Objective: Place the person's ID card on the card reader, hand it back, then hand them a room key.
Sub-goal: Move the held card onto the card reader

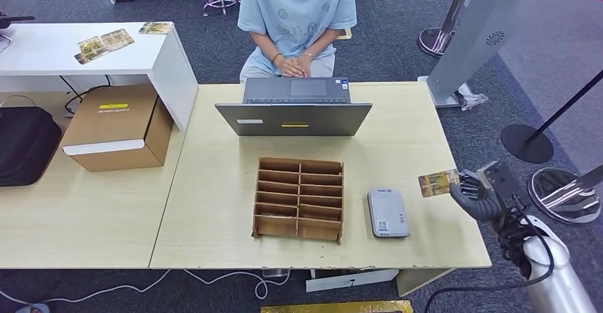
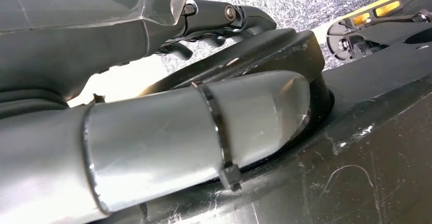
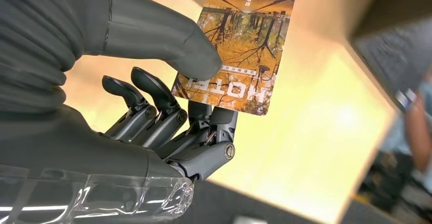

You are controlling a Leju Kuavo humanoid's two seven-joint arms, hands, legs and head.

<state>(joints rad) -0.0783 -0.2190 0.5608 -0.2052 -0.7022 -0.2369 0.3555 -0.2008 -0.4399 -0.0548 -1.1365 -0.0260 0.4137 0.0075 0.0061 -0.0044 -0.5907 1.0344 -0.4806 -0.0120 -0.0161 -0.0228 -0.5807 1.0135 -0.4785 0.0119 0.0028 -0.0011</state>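
Right hand (image 1: 475, 193) pinches orange autumn-tree hotel card (image 1: 439, 183) thumb-to-fingers, beyond tabletop (image 1: 213, 206) edge; left hand (image 2: 214, 20) fingers curled, empty.

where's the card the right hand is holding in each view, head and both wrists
Head view: the card is at the right edge of the table, pinched by the right hand, right of the card reader.
Left wrist view: not in it.
Right wrist view: top centre, between thumb and fingers.
Shared landmark: the pale table.
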